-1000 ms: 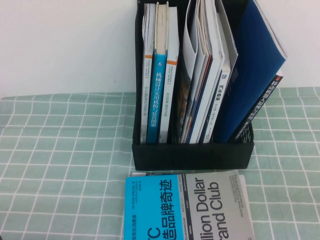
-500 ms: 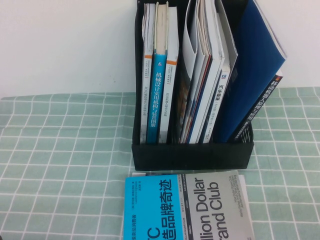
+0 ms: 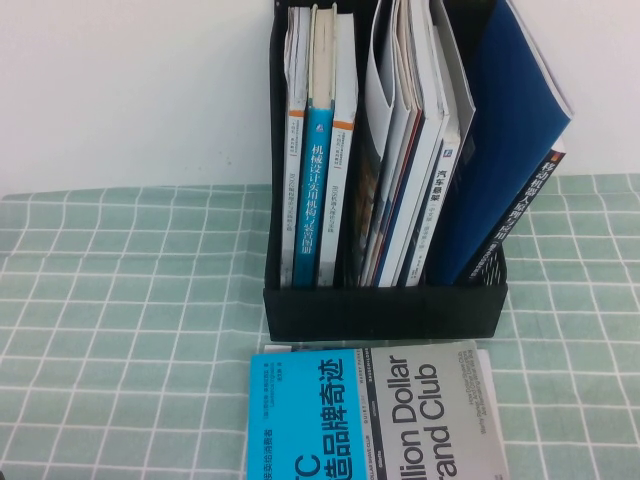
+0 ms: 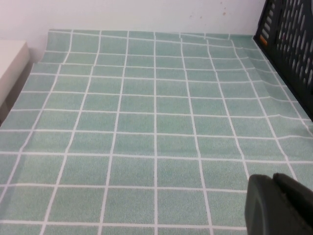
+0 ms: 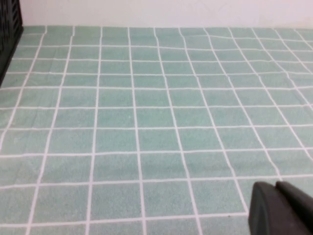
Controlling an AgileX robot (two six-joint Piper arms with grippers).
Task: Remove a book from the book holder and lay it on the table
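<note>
The book (image 3: 370,415), half cyan with black Chinese characters and half grey with "Dollar Brand Club", lies flat on the table (image 3: 130,300) just in front of the black book holder (image 3: 385,310). Its near part is cut off by the frame's edge. Neither gripper shows in the high view. My left gripper (image 4: 273,177) is shut and empty, low over the bare green cloth, with the holder's perforated side (image 4: 288,44) off to one side. My right gripper (image 5: 276,184) is shut and empty over bare cloth, with a corner of the holder (image 5: 9,34) at the frame's edge.
The holder holds several upright books: a blue-spined one (image 3: 318,190), a sheaf of magazines (image 3: 415,150) and a large dark-blue folder-like book (image 3: 510,130) leaning right. A white wall stands behind. A pale block (image 4: 10,63) sits at the cloth's edge.
</note>
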